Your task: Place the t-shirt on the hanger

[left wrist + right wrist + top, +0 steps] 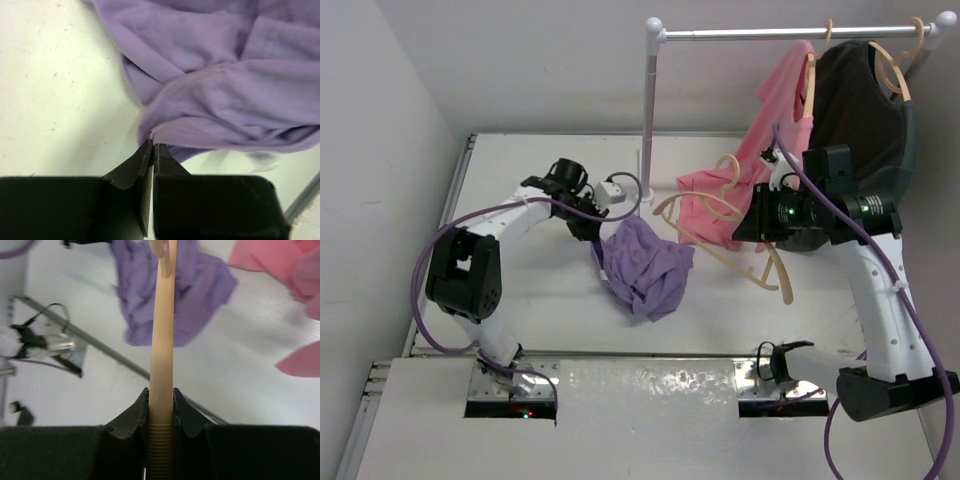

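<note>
The lavender t-shirt (645, 265) lies crumpled in a heap on the white table, mid-left. My left gripper (595, 240) is at its upper-left edge. In the left wrist view the jaws (153, 145) are shut on the hem of the t-shirt (225, 85). My right gripper (748, 222) is shut on one arm of a tan hanger (772, 272) and holds it above the table, to the right of the t-shirt. In the right wrist view the hanger arm (162, 340) runs straight out between the jaws (161, 390), over the t-shirt (200, 290).
A white rail (770, 32) on a post (648, 110) stands at the back. A pink shirt (785, 95) and a black shirt (855, 110) hang from it on tan hangers. The pink shirt's lower end trails onto the table behind the held hanger.
</note>
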`<control>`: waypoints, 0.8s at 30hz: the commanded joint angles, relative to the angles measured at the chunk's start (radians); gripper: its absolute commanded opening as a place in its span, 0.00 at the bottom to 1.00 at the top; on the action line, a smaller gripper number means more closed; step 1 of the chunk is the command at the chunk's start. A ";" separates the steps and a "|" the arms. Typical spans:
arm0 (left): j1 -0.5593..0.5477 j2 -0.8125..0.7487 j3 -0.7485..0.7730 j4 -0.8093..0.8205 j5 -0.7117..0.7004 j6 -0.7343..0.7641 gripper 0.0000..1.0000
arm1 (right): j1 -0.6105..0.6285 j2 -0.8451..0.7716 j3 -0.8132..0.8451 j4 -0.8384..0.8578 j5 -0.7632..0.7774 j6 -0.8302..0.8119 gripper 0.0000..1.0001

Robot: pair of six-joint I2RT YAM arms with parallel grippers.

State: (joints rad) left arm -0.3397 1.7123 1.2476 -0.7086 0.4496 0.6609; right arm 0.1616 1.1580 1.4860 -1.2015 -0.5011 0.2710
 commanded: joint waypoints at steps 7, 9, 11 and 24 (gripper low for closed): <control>0.008 0.053 0.096 -0.045 0.146 -0.155 0.00 | 0.007 0.025 0.091 0.054 0.026 -0.099 0.00; 0.008 0.079 0.133 -0.049 0.097 -0.199 0.00 | 0.049 0.000 0.057 0.068 -0.078 -0.092 0.00; 0.008 0.099 0.171 -0.054 0.068 -0.221 0.00 | 0.067 -0.053 -0.042 0.115 -0.138 -0.035 0.00; 0.008 0.070 0.190 -0.038 -0.008 -0.247 0.00 | 0.429 -0.129 -0.386 0.506 -0.034 0.267 0.00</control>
State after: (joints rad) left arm -0.3294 1.8194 1.4082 -0.7647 0.4534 0.4198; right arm 0.5133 1.0168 1.0515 -0.8753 -0.5632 0.4679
